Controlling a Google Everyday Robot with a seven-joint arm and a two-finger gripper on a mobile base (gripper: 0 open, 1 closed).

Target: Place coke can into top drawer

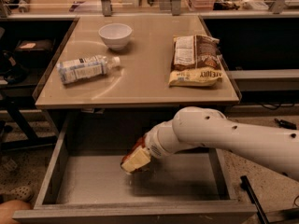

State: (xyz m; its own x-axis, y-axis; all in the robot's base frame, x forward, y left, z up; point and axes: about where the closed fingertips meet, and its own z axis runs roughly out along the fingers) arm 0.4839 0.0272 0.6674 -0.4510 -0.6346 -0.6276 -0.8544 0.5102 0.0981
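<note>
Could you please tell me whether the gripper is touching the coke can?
Touching. The camera view shows the gripper, down inside the top drawer, with a pale finger lying flat against the coke can on its red side, no gap between them.

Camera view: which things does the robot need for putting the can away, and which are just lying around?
For the job: coke can, held in the gripper low inside the open top drawer.
Just lying about, on the table: white bowl, plastic bottle, snack bag.
</note>
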